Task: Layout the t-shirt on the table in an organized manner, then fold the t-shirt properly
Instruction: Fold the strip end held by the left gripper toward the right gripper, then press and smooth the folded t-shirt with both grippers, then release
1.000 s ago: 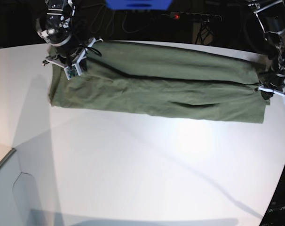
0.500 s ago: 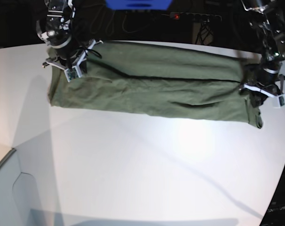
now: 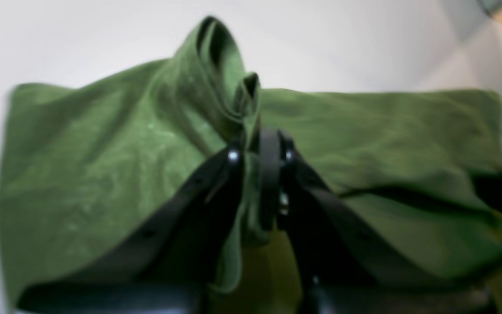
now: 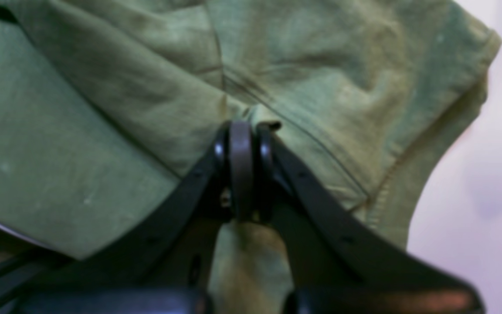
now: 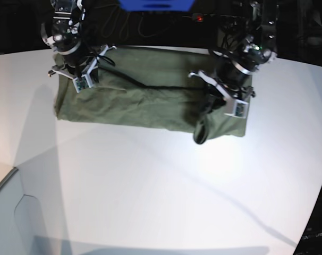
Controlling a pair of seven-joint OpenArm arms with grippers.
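You fold the t-shirt (image 5: 150, 109) inward along the table's (image 5: 166, 196) far edge, both grippers pinching cloth; next, lower the left gripper's (image 5: 211, 101) fold flat. Keep the right gripper (image 5: 85, 79) anchored

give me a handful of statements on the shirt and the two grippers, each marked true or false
1. The left gripper is shut on the t-shirt. True.
2. The right gripper hangs open, away from the cloth. False: it is closed on the shirt.
3. The t-shirt is a dull green. True.
4. The shirt lies fully spread out in a single flat layer. False: it lies in a long strip, with part of it folded over by the left gripper.
5. In the base view, the table is black. False: it is white.
6. Both grippers are at the shirt in the base view. True.
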